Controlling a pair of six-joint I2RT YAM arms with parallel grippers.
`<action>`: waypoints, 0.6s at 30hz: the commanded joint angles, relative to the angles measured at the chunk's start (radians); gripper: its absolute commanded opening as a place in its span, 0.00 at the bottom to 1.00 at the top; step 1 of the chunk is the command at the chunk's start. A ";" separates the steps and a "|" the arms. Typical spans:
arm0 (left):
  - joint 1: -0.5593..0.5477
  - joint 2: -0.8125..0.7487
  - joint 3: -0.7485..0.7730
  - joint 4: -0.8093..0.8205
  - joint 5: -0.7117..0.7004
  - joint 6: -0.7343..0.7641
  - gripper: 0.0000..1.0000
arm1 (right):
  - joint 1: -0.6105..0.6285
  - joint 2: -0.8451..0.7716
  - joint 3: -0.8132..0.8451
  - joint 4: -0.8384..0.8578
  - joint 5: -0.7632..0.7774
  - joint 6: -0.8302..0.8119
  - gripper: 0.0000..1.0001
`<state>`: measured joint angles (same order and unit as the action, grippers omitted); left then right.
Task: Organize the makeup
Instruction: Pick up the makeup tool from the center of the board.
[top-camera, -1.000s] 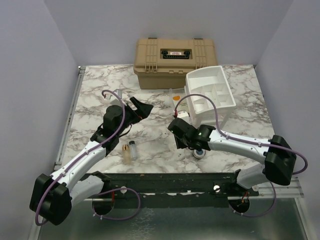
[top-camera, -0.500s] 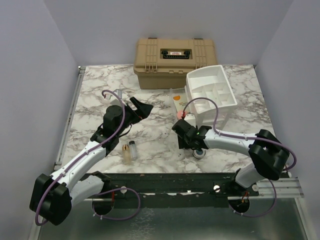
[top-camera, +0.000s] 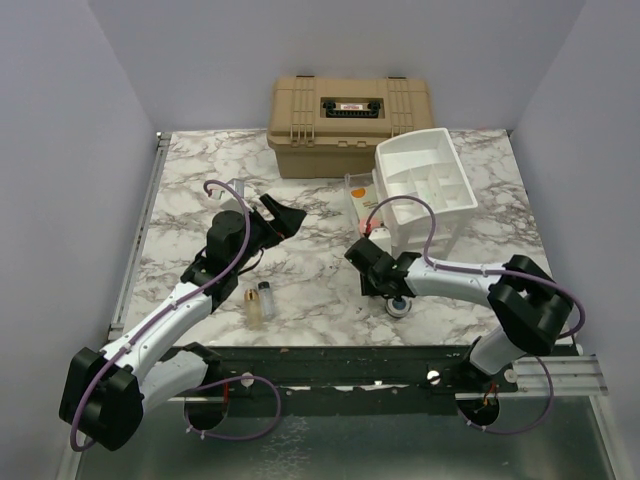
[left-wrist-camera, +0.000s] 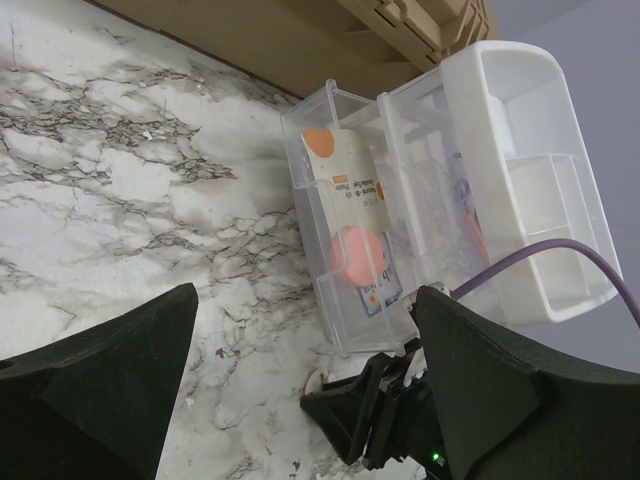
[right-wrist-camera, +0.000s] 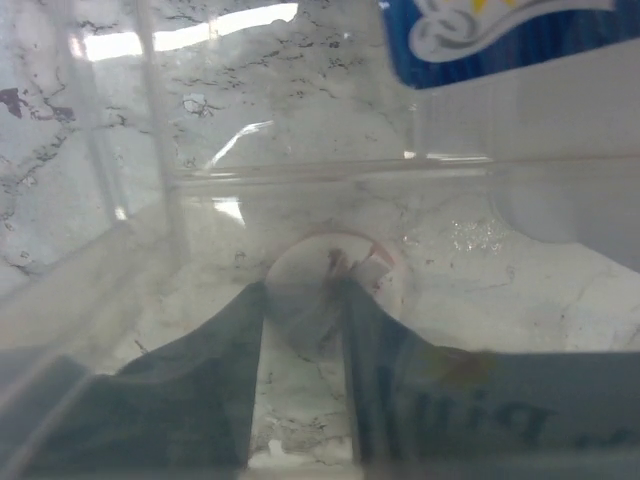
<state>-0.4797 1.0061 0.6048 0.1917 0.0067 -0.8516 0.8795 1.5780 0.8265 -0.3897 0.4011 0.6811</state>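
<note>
The marbled counter (top-camera: 200, 190) carries the tan case (top-camera: 350, 110) at 12 o'clock and the white organizer (top-camera: 425, 185) at 1 o'clock. The organizer has slid slightly toward 1 o'clock over the last second.

The right arm (top-camera: 470, 275) has folded its elbow inward and lowered its right tool (top-camera: 370, 250) toward the counter. It now sits against the near end of the organizer's clear compartment (left-wrist-camera: 345, 215). The left arm (top-camera: 170, 310) has not moved. Its left tool (top-camera: 283, 215) is spread wide with nothing in it.

The pink disc (left-wrist-camera: 355, 255) lies inside the clear compartment, at 12 o'clock from the right tool and just beside its tips. The orange disc (left-wrist-camera: 318, 142) lies further toward 12 o'clock in the same slot.

In the right wrist view the fingers (right-wrist-camera: 215, 370) stand a little apart, with a round pink-rimmed shape at their tips behind clear plastic. I cannot tell whether they are gripping it. This looks like a grasp, with the fingers closing.

A round jar (top-camera: 397, 306) sits at 6 o'clock from the right tool. Two small bottles (top-camera: 258, 300) stand at 6 o'clock from the left tool, not yet put away.
</note>
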 joint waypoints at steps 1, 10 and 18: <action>0.003 -0.015 -0.014 0.004 -0.010 0.008 0.92 | -0.010 0.021 -0.069 -0.060 -0.046 0.009 0.33; 0.003 -0.015 -0.015 0.008 -0.008 0.005 0.92 | -0.010 -0.042 0.001 -0.107 -0.001 -0.014 0.01; 0.003 -0.019 -0.016 0.009 -0.007 0.006 0.92 | 0.013 -0.146 0.122 -0.172 -0.054 -0.117 0.01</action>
<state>-0.4797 1.0061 0.5980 0.1921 0.0067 -0.8520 0.8764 1.5009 0.8745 -0.5003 0.3893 0.6281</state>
